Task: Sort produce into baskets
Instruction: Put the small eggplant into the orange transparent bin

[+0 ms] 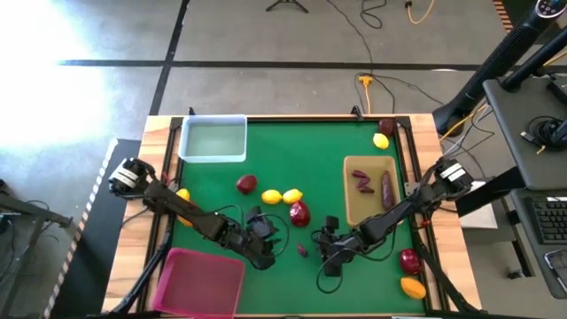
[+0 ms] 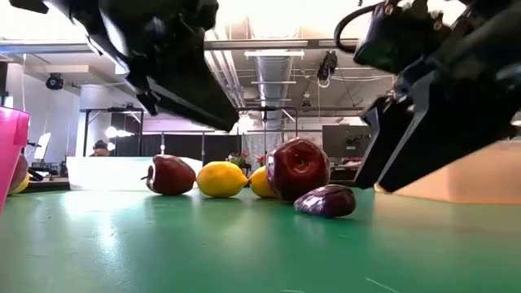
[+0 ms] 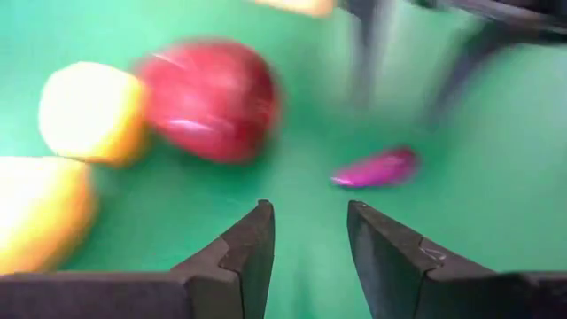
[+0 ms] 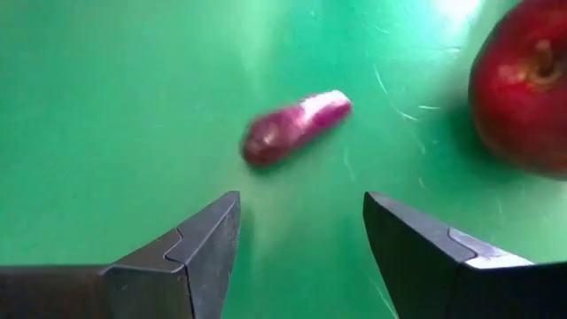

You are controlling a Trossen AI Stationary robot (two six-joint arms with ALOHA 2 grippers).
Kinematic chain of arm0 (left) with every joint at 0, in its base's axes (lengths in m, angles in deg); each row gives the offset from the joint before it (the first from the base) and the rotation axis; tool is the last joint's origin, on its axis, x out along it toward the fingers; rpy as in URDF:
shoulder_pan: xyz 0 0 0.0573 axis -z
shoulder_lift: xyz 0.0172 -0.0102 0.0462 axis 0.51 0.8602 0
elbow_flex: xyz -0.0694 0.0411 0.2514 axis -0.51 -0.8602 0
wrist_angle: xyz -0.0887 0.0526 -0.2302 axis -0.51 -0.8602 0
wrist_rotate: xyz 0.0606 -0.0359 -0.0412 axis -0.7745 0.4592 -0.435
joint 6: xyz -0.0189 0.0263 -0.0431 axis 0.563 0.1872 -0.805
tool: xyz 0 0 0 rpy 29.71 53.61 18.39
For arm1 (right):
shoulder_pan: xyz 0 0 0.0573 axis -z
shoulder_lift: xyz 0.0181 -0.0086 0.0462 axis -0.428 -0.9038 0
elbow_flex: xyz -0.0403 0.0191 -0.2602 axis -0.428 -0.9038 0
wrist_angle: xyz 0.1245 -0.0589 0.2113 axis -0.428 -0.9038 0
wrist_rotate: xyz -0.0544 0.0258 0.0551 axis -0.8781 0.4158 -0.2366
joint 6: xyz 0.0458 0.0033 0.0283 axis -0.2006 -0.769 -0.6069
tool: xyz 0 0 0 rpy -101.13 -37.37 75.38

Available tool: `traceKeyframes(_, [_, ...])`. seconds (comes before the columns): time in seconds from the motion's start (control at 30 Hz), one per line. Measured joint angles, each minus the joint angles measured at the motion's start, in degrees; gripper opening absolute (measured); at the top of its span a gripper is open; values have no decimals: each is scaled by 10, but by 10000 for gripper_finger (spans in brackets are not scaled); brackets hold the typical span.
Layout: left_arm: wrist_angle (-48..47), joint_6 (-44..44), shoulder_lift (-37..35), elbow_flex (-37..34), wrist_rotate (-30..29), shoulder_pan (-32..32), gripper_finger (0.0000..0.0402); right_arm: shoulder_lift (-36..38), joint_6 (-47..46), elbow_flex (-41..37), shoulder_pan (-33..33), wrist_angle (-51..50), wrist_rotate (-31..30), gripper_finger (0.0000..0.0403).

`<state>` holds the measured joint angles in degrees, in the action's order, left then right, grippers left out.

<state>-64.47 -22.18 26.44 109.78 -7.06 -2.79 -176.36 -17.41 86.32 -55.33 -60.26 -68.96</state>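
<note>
A small dark purple piece point(image 1: 302, 250) lies on the green table between my two grippers; it also shows in the low view point(image 2: 326, 201). My left gripper point(image 1: 275, 248) is open and empty just left of it, the piece ahead of its fingers point(image 3: 376, 168). My right gripper point(image 1: 322, 245) is open and empty just right of it, the piece ahead of its fingers point(image 4: 295, 128). A dark red apple point(image 1: 299, 213) sits just beyond the piece. Two lemons point(image 1: 281, 197) and a red fruit point(image 1: 246, 184) lie farther back.
A clear bin point(image 1: 213, 139) stands at the far left and a magenta bin point(image 1: 202, 282) at the near left. A tan tray point(image 1: 354, 208) on the right holds purple pieces. More fruit lies at the far right point(image 1: 381, 140), near right point(image 1: 409, 260) and left point(image 1: 182, 195).
</note>
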Motion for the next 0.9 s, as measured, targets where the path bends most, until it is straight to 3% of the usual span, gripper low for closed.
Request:
traceKeyframes(0.1, [78,42,6,-19,-121,10,128,16,-3,3,-4,-13,0,231])
traceKeyframes(0.17, [130,100,14,-25,-143,9,128,22,-7,3,-5,-18,0,231])
traceKeyframes(0.37, [195,296,-4,-24,-149,-7,116,13,-14,3,-4,8,-5,231])
traceKeyframes(0.47, [212,354,-19,-19,-137,-24,105,8,-19,1,-4,1,-5,231])
traceKeyframes(0.6, [221,374,-30,-26,-94,-56,85,3,-29,2,-4,5,-10,231])
traceKeyframes(0.67, [226,374,-29,-35,-72,-70,76,-2,-34,3,-4,6,-41,231])
traceKeyframes(0.77, [289,374,-28,-56,-68,-84,67,-2,-36,2,-3,4,-82,231])
traceKeyframes(0.9, [400,374,-28,-97,-62,-85,61,-2,-53,2,0,0,-78,231])
